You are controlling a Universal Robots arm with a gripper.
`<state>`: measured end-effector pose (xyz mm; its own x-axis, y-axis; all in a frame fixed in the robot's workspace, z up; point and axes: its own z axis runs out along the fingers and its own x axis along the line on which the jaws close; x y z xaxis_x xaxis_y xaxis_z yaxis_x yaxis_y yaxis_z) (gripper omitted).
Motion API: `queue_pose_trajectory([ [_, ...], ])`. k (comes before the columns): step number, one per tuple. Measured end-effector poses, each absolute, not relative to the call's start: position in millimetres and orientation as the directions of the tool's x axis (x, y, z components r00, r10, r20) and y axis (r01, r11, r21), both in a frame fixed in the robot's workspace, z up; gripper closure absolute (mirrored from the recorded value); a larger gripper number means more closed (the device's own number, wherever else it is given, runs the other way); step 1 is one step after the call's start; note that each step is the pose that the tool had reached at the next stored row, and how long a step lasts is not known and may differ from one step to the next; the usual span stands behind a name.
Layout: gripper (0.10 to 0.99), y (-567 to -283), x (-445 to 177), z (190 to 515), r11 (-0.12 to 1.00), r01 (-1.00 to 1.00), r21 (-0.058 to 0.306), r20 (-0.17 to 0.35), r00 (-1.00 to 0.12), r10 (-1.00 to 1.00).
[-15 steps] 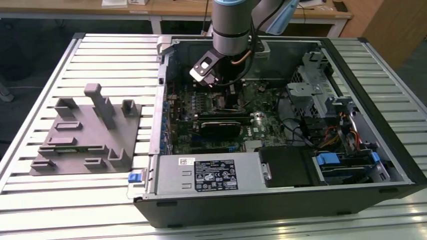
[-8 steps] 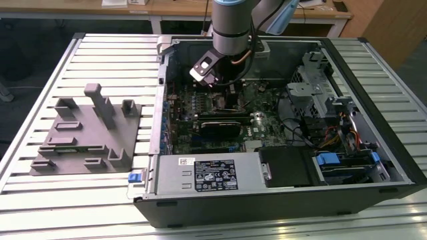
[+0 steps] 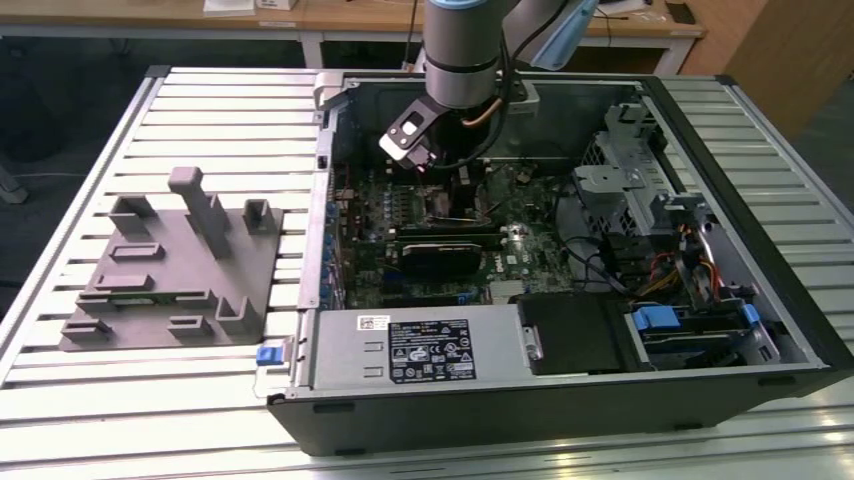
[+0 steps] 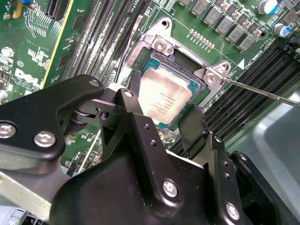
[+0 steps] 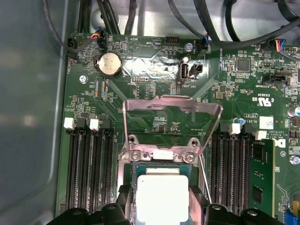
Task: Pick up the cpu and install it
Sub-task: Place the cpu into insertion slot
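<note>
While the arm (image 3: pixel 461 40) reaches down into the computer case (image 3: pixel 534 410), its jaws are open above the cpu (image 4: pixel 166 93), which sits in the open socket (image 5: pixel 159 154).

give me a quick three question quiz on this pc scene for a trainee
1. Fill in: the grey fixture lies on the slatted table to the exterior view's ____ of the computer case.
2. Where is the cpu? A) on the grey fixture B) at the motherboard socket, by the gripper C) on the slatted table
3. True or false: the socket's load plate is closed flat over the cpu.
Key: 1 left. 2 B. 3 false; in the first wrist view the load plate stands raised.
</note>
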<state>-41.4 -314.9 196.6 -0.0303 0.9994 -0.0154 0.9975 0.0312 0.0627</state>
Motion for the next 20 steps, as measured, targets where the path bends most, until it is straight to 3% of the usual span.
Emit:
queue_pose_trajectory([
  [15,0.482,-317.5,-41.4,196.4,0.024,0.998,0.063,-0.016,-0.023,1.000],
  [17,0.494,-317.6,-41.4,196.5,0.023,0.998,0.062,-0.017,-0.022,1.000],
  [18,0.561,-317.6,-41.4,196.5,0.022,0.998,0.062,-0.017,-0.021,1.000],
  [20,0.561,-317.6,-41.4,196.5,0.021,0.998,0.063,-0.016,-0.020,1.000],
])
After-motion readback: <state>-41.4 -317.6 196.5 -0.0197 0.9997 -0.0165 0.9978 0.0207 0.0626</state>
